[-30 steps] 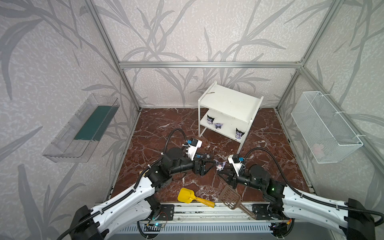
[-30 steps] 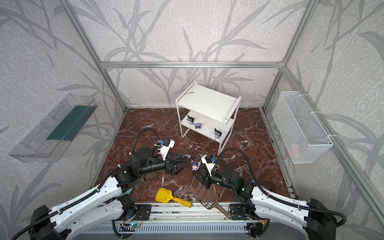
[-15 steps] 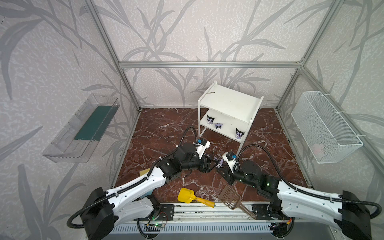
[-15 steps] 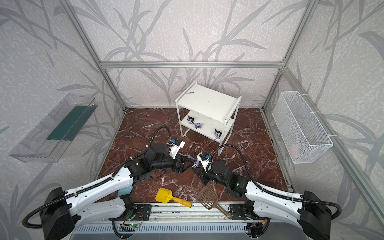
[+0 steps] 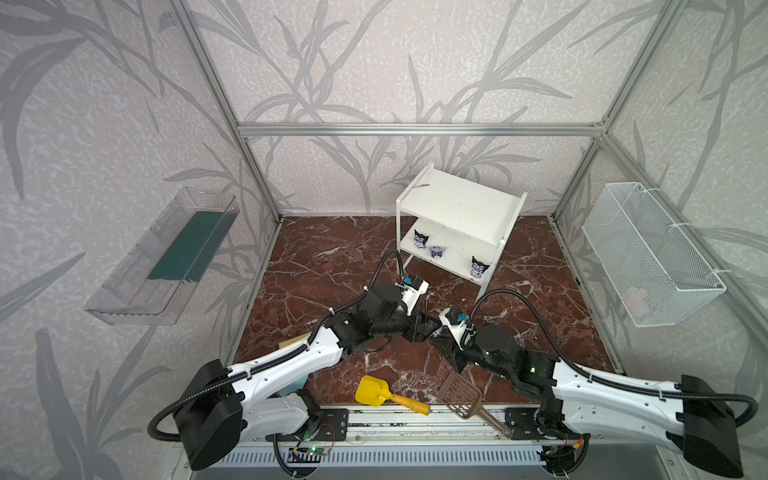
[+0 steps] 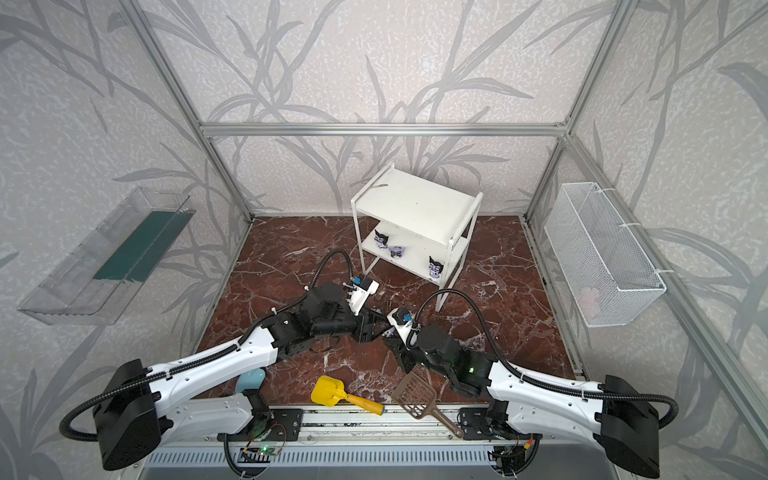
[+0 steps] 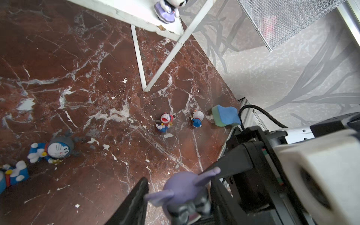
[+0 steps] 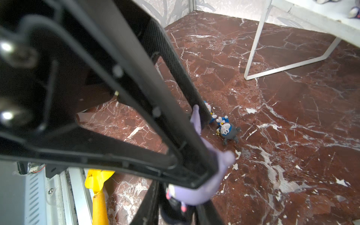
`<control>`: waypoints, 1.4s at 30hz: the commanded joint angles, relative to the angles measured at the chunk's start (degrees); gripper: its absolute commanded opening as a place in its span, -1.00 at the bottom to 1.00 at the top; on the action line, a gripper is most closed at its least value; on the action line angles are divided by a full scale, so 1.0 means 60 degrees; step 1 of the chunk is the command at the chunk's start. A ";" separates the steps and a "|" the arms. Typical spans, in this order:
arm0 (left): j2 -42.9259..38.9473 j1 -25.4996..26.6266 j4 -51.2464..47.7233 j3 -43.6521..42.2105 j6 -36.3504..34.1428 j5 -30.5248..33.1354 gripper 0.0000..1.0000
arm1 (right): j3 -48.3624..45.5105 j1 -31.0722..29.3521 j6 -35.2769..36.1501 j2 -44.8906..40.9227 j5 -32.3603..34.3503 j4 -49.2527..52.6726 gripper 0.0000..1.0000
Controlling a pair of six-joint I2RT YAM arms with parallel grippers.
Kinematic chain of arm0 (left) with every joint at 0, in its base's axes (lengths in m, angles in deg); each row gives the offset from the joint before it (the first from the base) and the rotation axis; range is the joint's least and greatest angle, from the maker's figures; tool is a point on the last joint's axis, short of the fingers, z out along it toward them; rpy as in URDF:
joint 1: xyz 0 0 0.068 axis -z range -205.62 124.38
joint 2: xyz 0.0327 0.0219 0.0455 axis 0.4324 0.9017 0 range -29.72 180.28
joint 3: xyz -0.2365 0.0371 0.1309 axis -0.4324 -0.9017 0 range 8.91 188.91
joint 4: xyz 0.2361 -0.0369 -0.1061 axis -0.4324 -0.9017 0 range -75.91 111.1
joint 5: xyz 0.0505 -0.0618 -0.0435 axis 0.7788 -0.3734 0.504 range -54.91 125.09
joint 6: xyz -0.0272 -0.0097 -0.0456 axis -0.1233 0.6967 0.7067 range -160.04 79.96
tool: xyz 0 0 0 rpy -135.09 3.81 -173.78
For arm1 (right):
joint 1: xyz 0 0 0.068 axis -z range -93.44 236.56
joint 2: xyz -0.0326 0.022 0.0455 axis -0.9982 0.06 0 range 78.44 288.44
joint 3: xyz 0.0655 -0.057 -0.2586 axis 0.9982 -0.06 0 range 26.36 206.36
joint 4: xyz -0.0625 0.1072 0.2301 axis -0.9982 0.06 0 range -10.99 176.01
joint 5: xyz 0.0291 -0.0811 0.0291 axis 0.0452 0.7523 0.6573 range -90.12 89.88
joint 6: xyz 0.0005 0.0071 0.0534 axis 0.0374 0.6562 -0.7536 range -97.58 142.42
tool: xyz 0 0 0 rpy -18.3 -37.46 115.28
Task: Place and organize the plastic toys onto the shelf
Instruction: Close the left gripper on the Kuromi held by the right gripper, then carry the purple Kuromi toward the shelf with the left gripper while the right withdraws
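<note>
A purple plastic toy [image 7: 181, 187] with pointed ears hangs low over the floor's middle. My right gripper [image 8: 179, 210] is shut on its body [image 8: 194, 192]. My left gripper [image 7: 179, 183] meets it head-on in both top views [image 5: 432, 330] [image 6: 380, 330], its jaws closed in on the head with the ear tips against both fingers. The white shelf [image 5: 461, 203] stands behind, with three black-and-purple toys [image 5: 437, 252] on its lower tier. Blue-and-white toys lie on the floor: a grey-headed one [image 7: 58, 149], a blue one [image 7: 13, 175], a red-headed one [image 7: 165, 120] and a white-headed one [image 7: 197, 117].
A yellow scoop [image 5: 374, 390] and a brown slotted scoop [image 5: 463, 395] lie at the front edge. A wire basket [image 5: 648, 253] hangs on the right wall and a clear tray [image 5: 166, 257] on the left. A blue-green sponge [image 7: 226, 116] sits by the right rail.
My left gripper has come in to the right gripper and narrowed its jaws around the purple toy's head. The right gripper has kept hold and shifted slightly toward the shelf.
</note>
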 commanded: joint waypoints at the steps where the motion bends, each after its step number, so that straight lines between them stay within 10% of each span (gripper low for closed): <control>1: 0.0125 0.0046 0.0101 0.0401 -0.0135 0.0174 0.00 | 0.0340 -0.0177 0.0302 0.0041 0.0447 0.0041 -0.58; 28: 0.0729 0.0500 -0.0521 0.0585 -0.0683 0.0612 -0.35 | 0.0276 -0.0724 0.0395 -0.0320 0.1303 0.0062 -0.58; 42: 0.0387 0.0183 -0.0695 0.1110 -0.1386 0.0969 -0.43 | -0.0646 -0.0728 0.0226 -0.1971 0.1346 0.1050 0.49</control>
